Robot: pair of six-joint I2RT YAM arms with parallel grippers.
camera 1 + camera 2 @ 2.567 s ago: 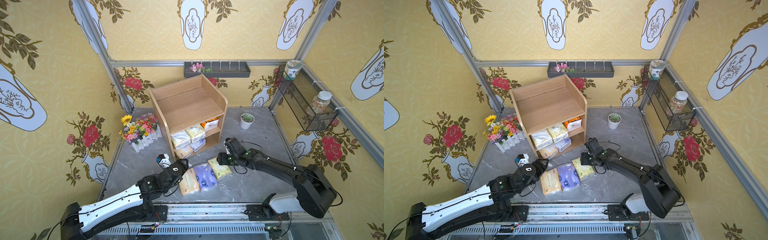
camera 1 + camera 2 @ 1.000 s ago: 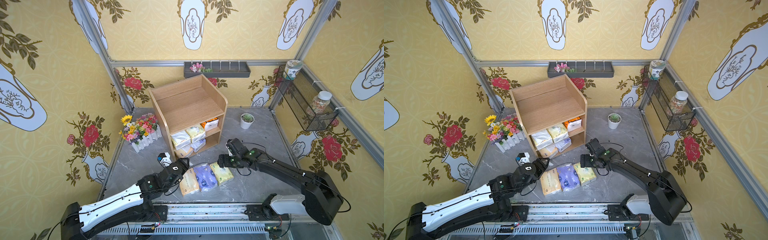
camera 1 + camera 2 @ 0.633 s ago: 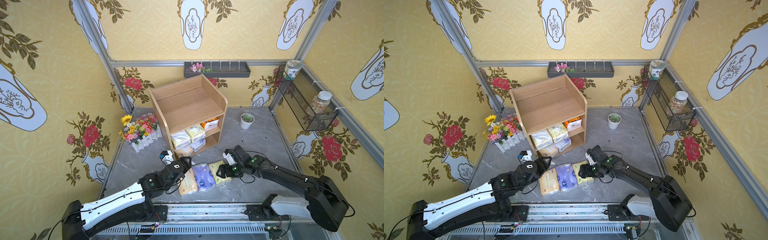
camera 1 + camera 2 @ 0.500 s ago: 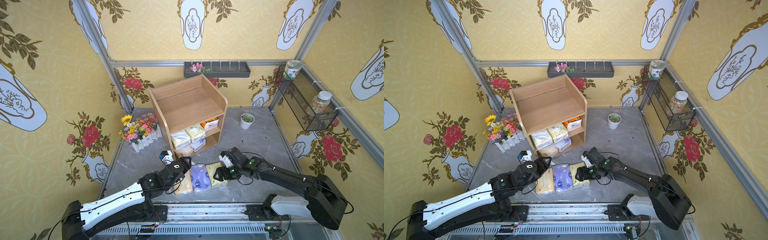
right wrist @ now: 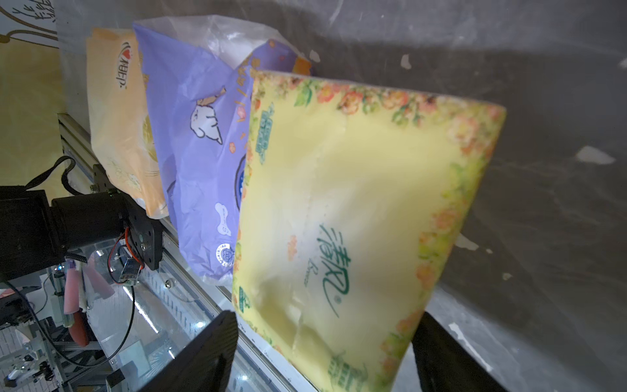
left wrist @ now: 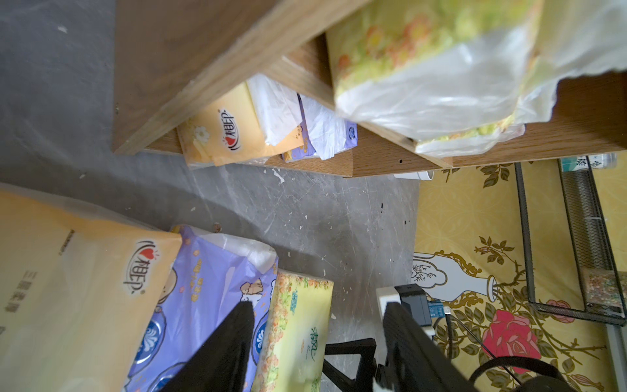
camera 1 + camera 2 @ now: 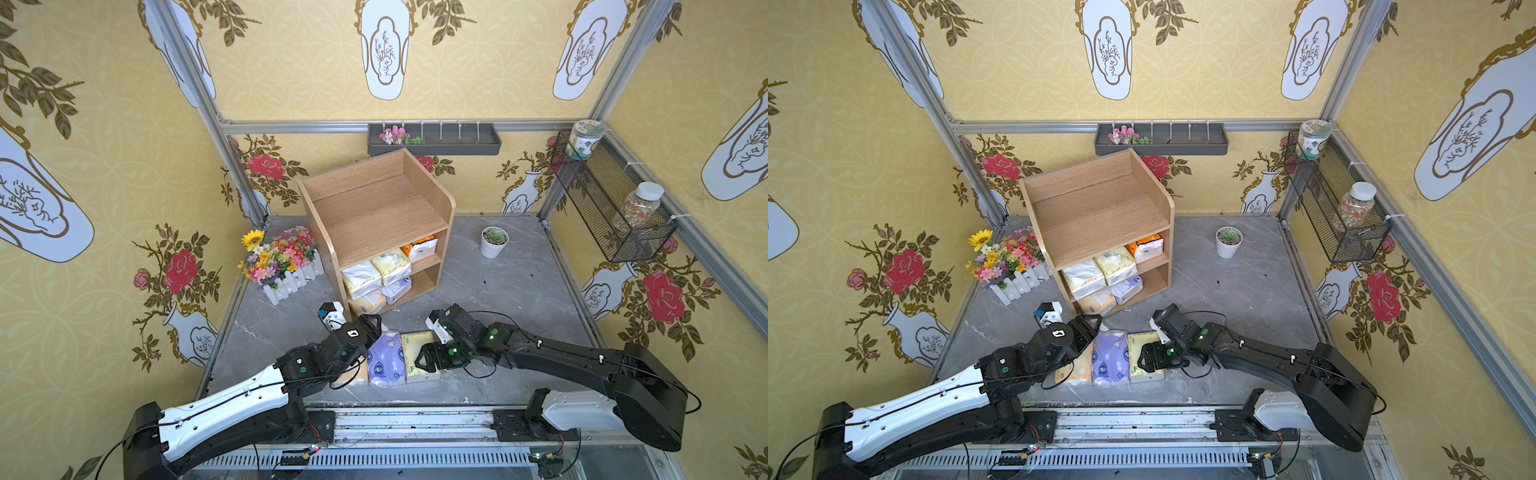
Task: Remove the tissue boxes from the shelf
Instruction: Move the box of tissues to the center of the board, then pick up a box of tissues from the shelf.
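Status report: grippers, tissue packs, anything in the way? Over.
Left gripper open, empty. Right gripper astride yellow pack, grip unclear. Tan pack, lavender pack beside it on table; five packs on shelf. Nothing blocks shelf front.

Yellow wallpaper (image 7: 291,75) with white vases and red roses is wrapping round three sides, silver frame rails (image 7: 291,126) running across it. Soft, even light is falling on the grey marbled worktop (image 7: 519,291). A dark wall tray (image 7: 457,145) is hanging at the back. A black mesh basket (image 7: 602,208) is holding two jars (image 7: 636,205). A fenced flower box (image 7: 282,257) and a potted succulent (image 7: 493,243) are sitting well apart.
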